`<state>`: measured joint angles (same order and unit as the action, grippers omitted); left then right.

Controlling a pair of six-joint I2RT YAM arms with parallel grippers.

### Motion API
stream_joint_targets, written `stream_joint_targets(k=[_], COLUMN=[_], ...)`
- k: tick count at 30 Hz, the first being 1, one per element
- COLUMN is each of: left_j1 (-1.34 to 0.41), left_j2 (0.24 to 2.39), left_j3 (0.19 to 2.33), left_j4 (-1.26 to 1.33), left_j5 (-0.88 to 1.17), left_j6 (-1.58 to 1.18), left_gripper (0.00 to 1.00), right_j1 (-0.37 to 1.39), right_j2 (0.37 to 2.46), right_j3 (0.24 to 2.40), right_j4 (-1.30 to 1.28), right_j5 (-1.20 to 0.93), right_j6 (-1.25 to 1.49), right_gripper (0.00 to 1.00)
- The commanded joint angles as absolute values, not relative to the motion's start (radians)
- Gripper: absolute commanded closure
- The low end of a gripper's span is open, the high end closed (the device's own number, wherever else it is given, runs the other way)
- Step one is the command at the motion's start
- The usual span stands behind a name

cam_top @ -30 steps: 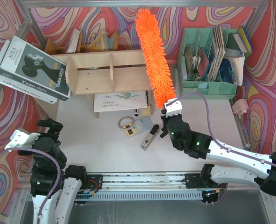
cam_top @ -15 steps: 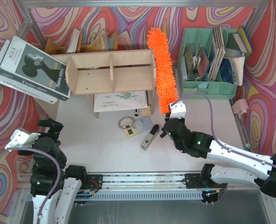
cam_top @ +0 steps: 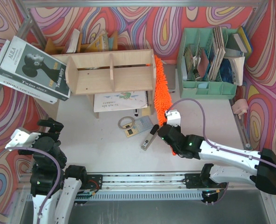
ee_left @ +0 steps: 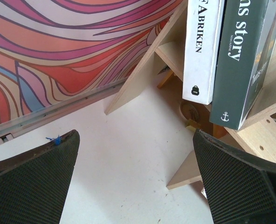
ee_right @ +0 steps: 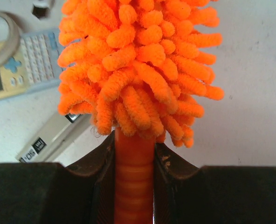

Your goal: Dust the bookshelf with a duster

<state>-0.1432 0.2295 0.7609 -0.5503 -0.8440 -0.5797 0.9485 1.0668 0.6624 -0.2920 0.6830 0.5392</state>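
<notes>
The right gripper (cam_top: 166,125) is pinched tight on the duster (cam_top: 160,88); in the wrist view its two dark fingers (ee_right: 163,161) press on either side of the ribbed orange handle (ee_right: 134,186), just below where the fluffy strands begin. A second ago the duster's head reared up toward the top middle of the overhead frame, its tip above the back of the bookshelf (cam_top: 110,72). Half a second later it had tipped lower. Now it looks much shorter from above and runs down the right end panel of the bookshelf, just beside it; whether the strands touch the wood I cannot tell. The right gripper has slid a little toward the lower left, nearer the calculator (cam_top: 139,125) and the grey remote-like bar (cam_top: 148,138), both of which also show at the left of the wrist view under the orange strands. The left gripper (cam_top: 48,127) sits unmoved at the lower left, jaws spread wide and holding nothing; its camera looks between the two black pads (ee_left: 35,179) at the table (ee_left: 124,140), a plywood leg and two stacked books (ee_left: 240,60). The mint-green organiser (cam_top: 205,87) stays at the upper right.
</notes>
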Motion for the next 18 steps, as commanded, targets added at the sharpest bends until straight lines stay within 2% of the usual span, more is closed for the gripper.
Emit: stream_joint_targets(k=[1, 13, 18], left_j1=[-0.146, -0.146, -0.146], left_j2=[0.241, 0.237, 0.241], left_j3=[0.744, 0.744, 0.742], left_j4=[-0.525, -0.521, -0.515], left_j5=[-0.835, -0.83, -0.819], left_j6=[-0.565, -0.563, -0.563], left_gripper=[0.01, 0.01, 0.01], right_j1=[0.951, 0.951, 0.951], right_j2=[1.08, 0.985, 0.987], right_j3=[0.646, 0.806, 0.778], right_j4=[-0.299, -0.328, -0.324], right_j5=[0.684, 0.769, 0.738], right_j6=[0.606, 0.463, 0.495], right_gripper=[1.0, 1.0, 1.0])
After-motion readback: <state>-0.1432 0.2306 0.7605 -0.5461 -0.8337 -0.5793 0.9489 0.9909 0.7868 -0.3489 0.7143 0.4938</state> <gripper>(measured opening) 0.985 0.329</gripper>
